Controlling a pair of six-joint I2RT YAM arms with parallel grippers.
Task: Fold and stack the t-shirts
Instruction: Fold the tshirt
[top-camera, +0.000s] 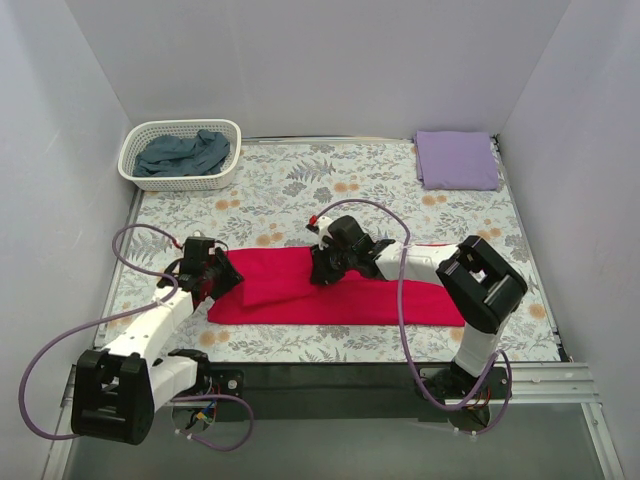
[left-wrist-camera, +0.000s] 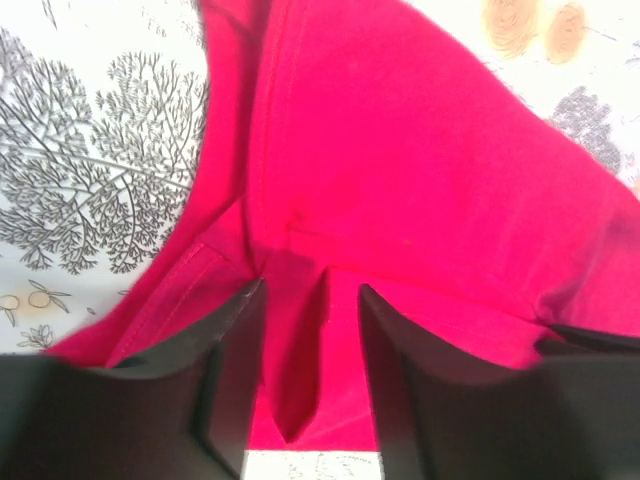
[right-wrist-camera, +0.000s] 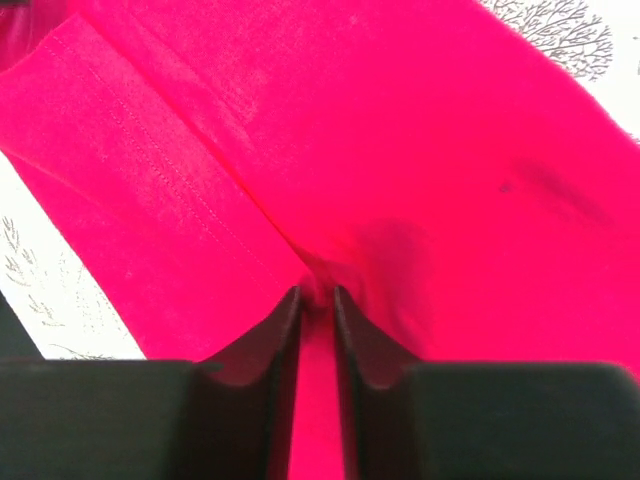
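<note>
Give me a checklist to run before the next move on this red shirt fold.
1. Left jaws open: ok; parted, with a loose fold of the crimson red cloth t-shirt between them.
2. Right jaws open: cannot tell; narrow gap, cloth puckered at their tips.
3. Red shirt lying as a long folded band: ok.
4. Pale lavender folded t-shirt at the far right corner: ok.
5. Slate blue-grey t-shirt folded: not ok; crumpled in the white plastic basket.

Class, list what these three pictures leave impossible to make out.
Blue-grey t-shirt: top view, basket wall hides its lower part.
Red t-shirt: top view, right gripper covers its middle; wrist views crop it.
Lavender t-shirt: top view, too small to count folds.
</note>
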